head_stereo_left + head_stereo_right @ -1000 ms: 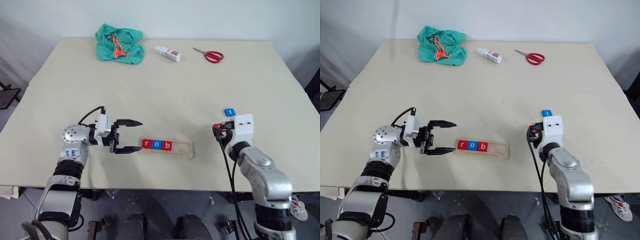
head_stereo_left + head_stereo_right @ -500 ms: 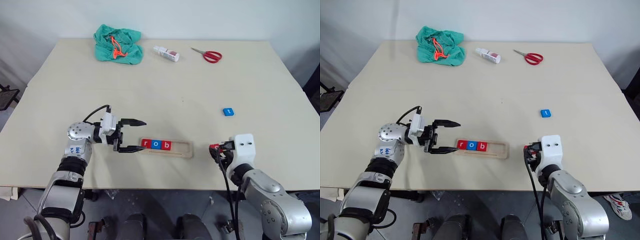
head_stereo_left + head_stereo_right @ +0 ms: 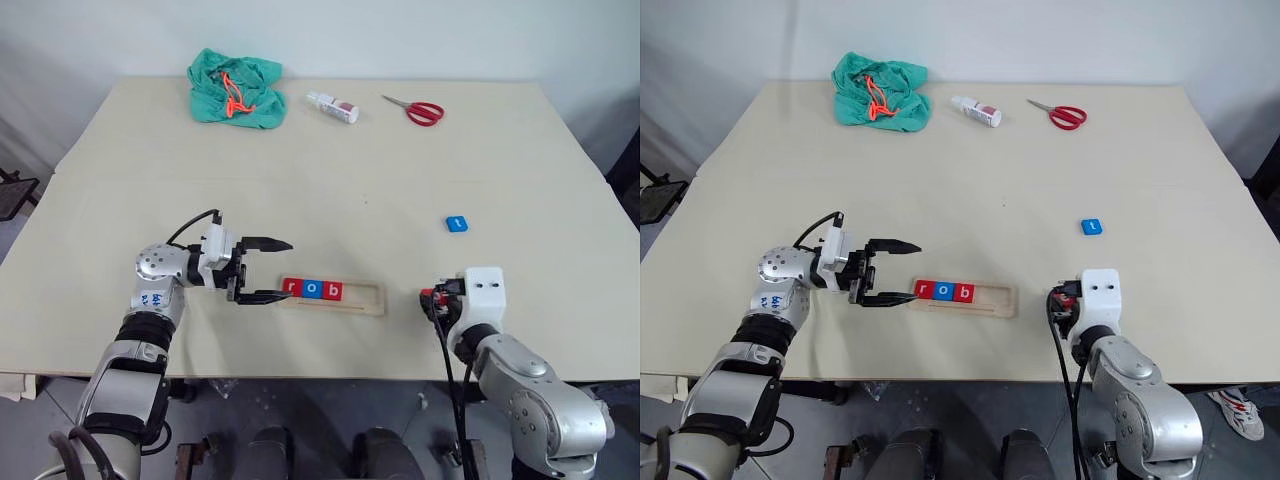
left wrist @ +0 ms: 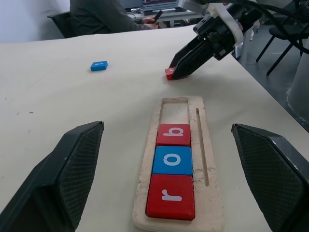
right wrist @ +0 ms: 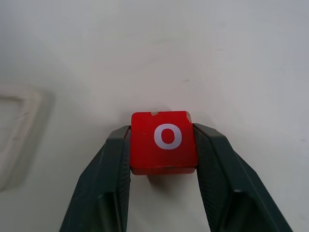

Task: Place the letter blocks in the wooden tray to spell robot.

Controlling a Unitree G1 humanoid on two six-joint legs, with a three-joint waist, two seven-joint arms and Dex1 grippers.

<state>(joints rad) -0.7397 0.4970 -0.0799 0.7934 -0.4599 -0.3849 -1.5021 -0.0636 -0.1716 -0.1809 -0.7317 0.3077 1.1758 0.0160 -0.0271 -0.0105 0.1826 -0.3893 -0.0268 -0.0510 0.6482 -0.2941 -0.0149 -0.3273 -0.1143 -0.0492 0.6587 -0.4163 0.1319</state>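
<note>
A crumpled green cloth (image 3: 237, 89) with an orange cord (image 3: 233, 93) lies at the upper left of the frame on the pale table (image 3: 330, 180). A small white bottle (image 3: 335, 107) lies on its side at upper centre, and red-handled scissors (image 3: 417, 109) sit just right of it. In the left wrist view, a seated person (image 4: 104, 17) appears at the top edge.

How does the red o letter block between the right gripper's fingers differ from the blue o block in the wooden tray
The red o block sits between the right gripper fingers, off the pale wooden tray; the blue o block lies in the tray's groove between the red r block and red b block. They differ in colour. Both are square tiles with a white lowercase o.
</note>
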